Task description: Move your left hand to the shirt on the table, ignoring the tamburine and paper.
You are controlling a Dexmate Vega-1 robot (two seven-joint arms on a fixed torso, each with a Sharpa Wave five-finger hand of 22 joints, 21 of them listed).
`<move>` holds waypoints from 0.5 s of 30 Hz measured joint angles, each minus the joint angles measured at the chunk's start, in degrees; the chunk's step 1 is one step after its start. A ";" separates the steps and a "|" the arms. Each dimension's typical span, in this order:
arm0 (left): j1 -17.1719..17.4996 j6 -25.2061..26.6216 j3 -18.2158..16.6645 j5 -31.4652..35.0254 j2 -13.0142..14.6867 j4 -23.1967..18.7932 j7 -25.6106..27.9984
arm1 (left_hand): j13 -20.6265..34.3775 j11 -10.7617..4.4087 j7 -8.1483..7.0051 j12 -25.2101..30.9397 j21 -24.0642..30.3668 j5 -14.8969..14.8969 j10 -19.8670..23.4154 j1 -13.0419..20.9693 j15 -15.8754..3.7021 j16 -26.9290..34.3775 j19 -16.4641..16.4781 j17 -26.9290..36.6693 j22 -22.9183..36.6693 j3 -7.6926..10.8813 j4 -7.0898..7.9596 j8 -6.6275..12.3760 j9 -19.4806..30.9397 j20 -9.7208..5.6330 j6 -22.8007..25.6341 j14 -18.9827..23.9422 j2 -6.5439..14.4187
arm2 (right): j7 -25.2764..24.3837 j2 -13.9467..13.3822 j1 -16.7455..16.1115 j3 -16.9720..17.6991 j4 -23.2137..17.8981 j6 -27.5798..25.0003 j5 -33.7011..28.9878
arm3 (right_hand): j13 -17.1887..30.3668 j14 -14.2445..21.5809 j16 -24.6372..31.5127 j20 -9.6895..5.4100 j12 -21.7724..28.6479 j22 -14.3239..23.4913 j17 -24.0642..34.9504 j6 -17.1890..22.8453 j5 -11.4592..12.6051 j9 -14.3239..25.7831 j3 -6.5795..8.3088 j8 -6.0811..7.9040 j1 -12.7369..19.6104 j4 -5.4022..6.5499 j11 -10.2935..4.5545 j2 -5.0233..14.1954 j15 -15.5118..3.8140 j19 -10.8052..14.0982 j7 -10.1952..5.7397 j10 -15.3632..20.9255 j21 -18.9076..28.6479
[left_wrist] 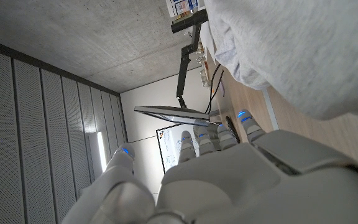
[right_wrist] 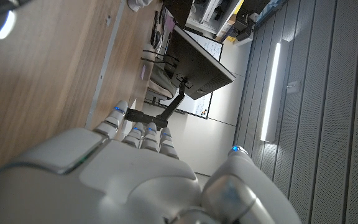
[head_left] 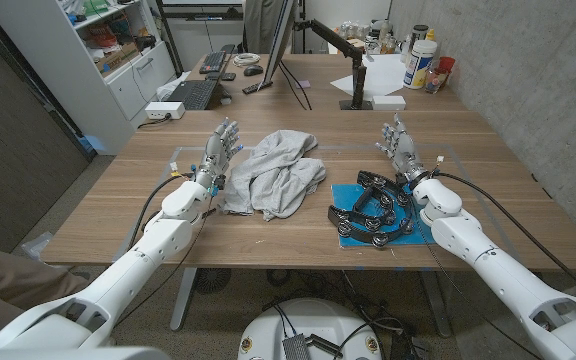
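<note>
Taking the grey shirt (head_left: 273, 172) as the landmark, crumpled in a heap on the wooden table (head_left: 118, 215) a little left of the table's middle: nearest the robot and to the shirt's right lies the black tambourine (head_left: 373, 212), resting on a blue sheet of paper (head_left: 420, 228) and clear of the cloth. The left hand (head_left: 216, 155) stands just beside the shirt's left edge, fingers apart and reaching away from the robot, holding nothing; whether it touches the fabric cannot be told from the head view. The left wrist view shows the same hand (left_wrist: 229, 174) with the shirt (left_wrist: 303, 50) bulking close alongside its fingers. The right hand (head_left: 402, 148) stands well to the shirt's right, just beyond the tambourine, fingers likewise spread and empty. Farther back from the shirt stand a keyboard (head_left: 192, 94), a monitor arm (head_left: 340, 45) and a white bottle (head_left: 420, 62).
</note>
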 measured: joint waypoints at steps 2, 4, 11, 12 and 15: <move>-0.06 0.06 -0.03 -0.06 0.09 0.01 -0.17 | -0.07 0.00 0.00 0.00 0.00 0.00 0.00 0.00 0.00 0.00 0.00 0.00 0.00 0.00 0.00 0.00 0.00 0.00 0.00 0.00 0.00 | -0.09 0.01 -0.06 -0.03 -0.21 0.00 -0.04 | 0.00 0.00 0.00 0.00 0.00 0.00 0.00 0.00 0.00 0.00 0.00 0.00 0.00 0.00 0.00 0.00 0.00 0.00 0.00 0.00 0.00; -0.12 0.08 -0.04 -0.10 0.13 0.05 -0.31 | -0.16 0.00 0.01 0.00 0.00 0.00 0.00 0.00 0.00 0.01 0.00 0.00 0.00 0.00 0.00 0.00 0.00 0.00 0.00 0.00 0.00 | -0.26 0.02 -0.10 -0.06 -0.36 0.00 -0.09 | 0.00 0.00 0.00 0.00 0.00 0.00 0.00 0.00 0.00 0.00 0.18 0.00 0.00 -0.17 0.00 0.00 0.00 0.00 0.00 0.00 0.00; -0.26 0.08 -0.17 -0.30 0.24 0.28 -0.76 | -0.17 0.01 -0.19 0.00 0.00 0.00 0.01 0.00 0.24 0.01 0.00 0.00 0.00 0.00 0.00 0.00 -0.01 -0.01 0.22 -0.24 0.00 | -0.50 0.16 -0.19 -0.18 -0.55 -0.03 -0.29 | 0.00 0.00 0.00 0.00 0.00 0.00 -0.04 0.00 0.00 -0.01 0.23 0.00 0.00 -0.23 0.00 0.00 0.00 0.00 0.00 0.00 0.00; -0.26 0.08 -0.17 -0.31 0.24 0.28 -0.77 | -0.17 0.01 -0.19 0.00 0.00 0.00 0.01 0.00 0.24 0.01 0.00 0.00 -0.01 0.00 0.00 0.00 -0.01 -0.01 0.22 -0.24 0.00 | -0.52 0.17 -0.19 -0.18 -0.56 -0.03 -0.30 | 0.00 0.00 0.00 0.00 0.00 0.00 -0.10 0.00 0.00 -0.01 0.23 0.00 0.00 -0.23 0.00 0.00 0.00 0.00 0.00 0.00 0.00; -0.28 0.08 -0.22 -0.38 0.27 0.40 -0.86 | -0.40 0.01 -0.18 0.00 0.00 0.00 0.01 0.00 0.24 0.01 0.00 -0.01 -0.01 0.00 0.00 0.00 -0.01 -0.01 0.22 -0.24 0.00 | -0.59 0.25 -0.19 -0.19 -0.56 -0.03 -0.32 | 0.00 0.00 0.00 -0.01 0.00 -0.01 -0.17 0.00 0.00 -0.01 0.23 0.00 0.00 -0.23 -0.01 0.00 0.00 0.00 0.00 0.00 0.00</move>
